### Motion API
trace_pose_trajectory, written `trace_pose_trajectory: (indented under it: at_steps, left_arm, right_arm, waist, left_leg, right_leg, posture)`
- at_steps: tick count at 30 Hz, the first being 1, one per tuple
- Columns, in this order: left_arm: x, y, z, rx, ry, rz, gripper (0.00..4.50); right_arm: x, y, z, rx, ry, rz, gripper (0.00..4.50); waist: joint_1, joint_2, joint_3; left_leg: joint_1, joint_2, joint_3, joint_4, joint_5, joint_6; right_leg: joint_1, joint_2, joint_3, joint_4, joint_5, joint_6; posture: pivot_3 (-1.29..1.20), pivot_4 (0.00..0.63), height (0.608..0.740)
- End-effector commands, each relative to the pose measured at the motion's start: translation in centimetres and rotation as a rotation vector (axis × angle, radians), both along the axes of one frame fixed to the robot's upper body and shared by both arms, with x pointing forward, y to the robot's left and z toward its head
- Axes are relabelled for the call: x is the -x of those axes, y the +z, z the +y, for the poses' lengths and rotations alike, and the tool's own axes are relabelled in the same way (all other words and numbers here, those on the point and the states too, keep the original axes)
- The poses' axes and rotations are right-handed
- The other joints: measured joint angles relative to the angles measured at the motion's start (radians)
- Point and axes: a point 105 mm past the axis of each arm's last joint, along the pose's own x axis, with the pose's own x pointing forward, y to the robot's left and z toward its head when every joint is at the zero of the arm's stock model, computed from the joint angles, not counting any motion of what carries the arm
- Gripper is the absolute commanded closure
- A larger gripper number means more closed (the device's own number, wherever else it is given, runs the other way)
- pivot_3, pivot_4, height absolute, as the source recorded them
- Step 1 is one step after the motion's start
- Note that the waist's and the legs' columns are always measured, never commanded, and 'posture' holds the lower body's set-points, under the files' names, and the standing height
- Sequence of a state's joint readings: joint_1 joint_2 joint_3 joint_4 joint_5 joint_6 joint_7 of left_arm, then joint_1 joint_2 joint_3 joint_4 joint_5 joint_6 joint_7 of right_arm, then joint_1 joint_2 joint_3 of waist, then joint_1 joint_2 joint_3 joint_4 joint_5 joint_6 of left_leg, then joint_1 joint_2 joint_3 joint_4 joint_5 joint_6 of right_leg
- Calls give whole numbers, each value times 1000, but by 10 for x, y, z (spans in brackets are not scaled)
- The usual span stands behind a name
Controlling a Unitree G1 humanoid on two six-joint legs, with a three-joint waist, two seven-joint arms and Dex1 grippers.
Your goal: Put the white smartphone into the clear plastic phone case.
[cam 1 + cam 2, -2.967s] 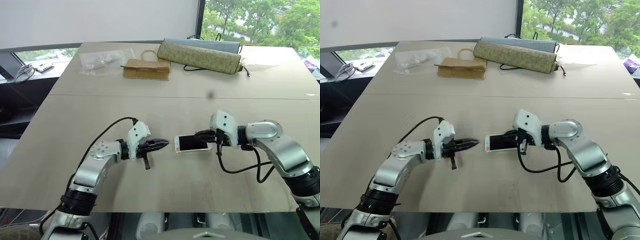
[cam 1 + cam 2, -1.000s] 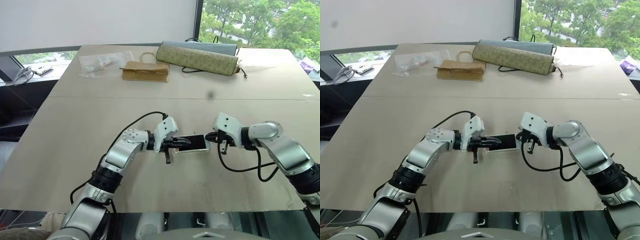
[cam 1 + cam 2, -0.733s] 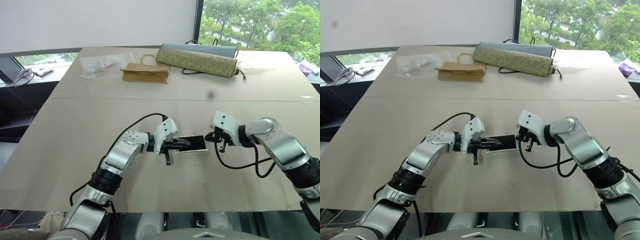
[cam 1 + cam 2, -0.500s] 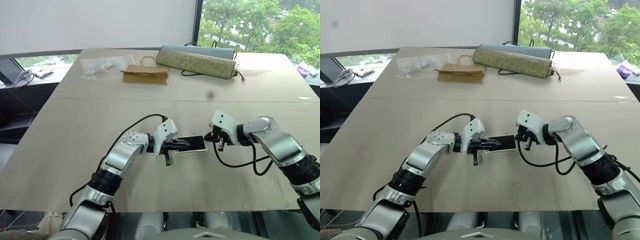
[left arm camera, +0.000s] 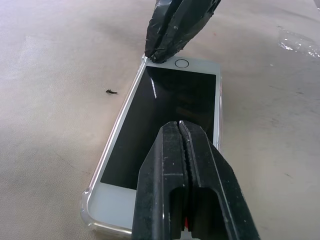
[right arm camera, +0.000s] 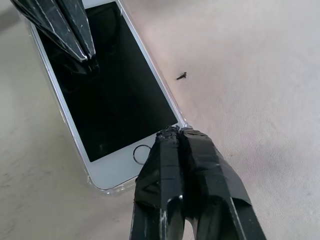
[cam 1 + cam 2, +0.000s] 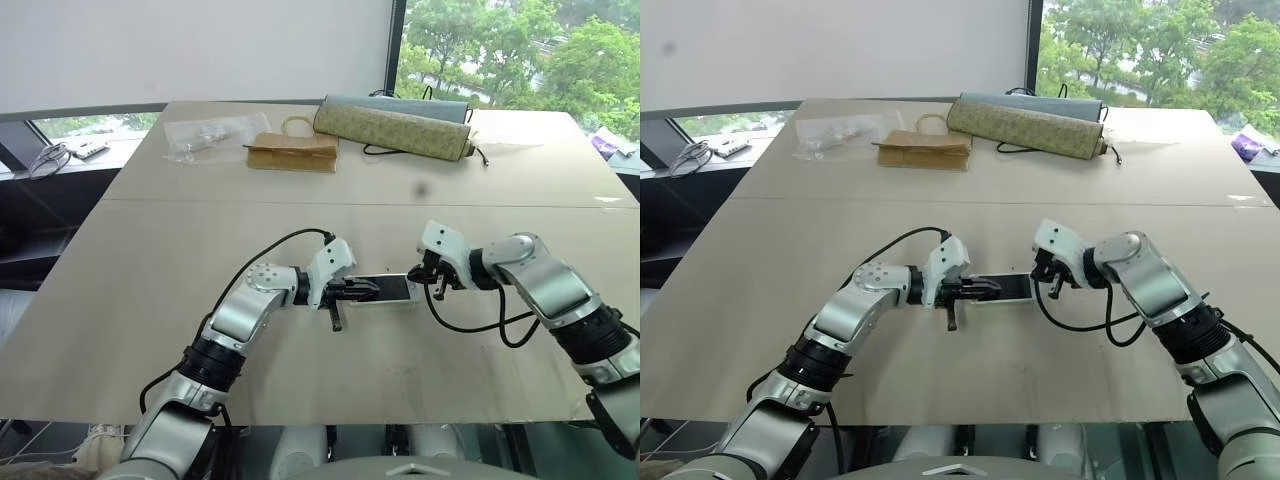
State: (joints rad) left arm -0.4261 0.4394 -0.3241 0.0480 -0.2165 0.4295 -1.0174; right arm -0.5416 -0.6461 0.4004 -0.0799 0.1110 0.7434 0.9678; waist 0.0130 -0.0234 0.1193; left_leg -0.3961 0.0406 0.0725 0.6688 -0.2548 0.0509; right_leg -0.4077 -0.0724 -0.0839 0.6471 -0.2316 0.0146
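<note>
Two grippers meet over one phone near the middle of the table. The left gripper has its jaws pressed together with no gap; the closed tips lie over the dark screen of the white smartphone, toward the end nearer that arm. Whether the tips touch the glass cannot be told. The right gripper also has its jaws pressed together, holding nothing; its closed tips sit at a corner of the phone, at the end with the round button.

Container 1: the clear plastic phone case. Its transparent rim with rounded corners runs around the phone's white edge at both ends seen by the wrist cameras. The phone lies inside it, screen up, flat on the table.

Container 2: a crinkled clear plastic bag at the far left of the table, with small items inside. Just beside it lies a flat brown paper bag, and next to that a long rolled mat; contents cannot be told.
</note>
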Motion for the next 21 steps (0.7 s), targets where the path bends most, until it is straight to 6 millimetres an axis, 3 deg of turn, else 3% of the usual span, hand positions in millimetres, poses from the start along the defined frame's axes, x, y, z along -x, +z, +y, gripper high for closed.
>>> trace_pose_trajectory:
  at_steps: [1, 9, 21]
  left_arm:
    - [3, -6, 0, -18, 5, 10, 4471]
    - [2, -6, 1, -18, 4, 13, 4471]
    - [1, -7, 1, -21, 1, 13, 4471]
  right_arm:
    - [10, -12, -7, -33, -24, 24, 4500]
    - [37, 7, -14, -108, 24, 3, 4500]
    - [54, -8, -12, -61, 74, 62, 4500]
  waist:
    - [1, 2, 1]
    - [3, 7, 7]
    - [2, 7, 9]
  left_leg:
    - [0, 0, 0, 0, 0, 0]
    - [-6, -1, 1, -2, -1, 2]
    - [-7, -1, 0, -2, -2, 2]
  right_leg:
    - [0, 0, 0, 0, 0, 0]
    - [-2, 0, 0, -4, 2, -3]
    - [-3, 0, -1, -5, -1, 1]
  posture:
    - [0, 150, 740]
    - [0, 150, 740]
    - [0, 150, 740]
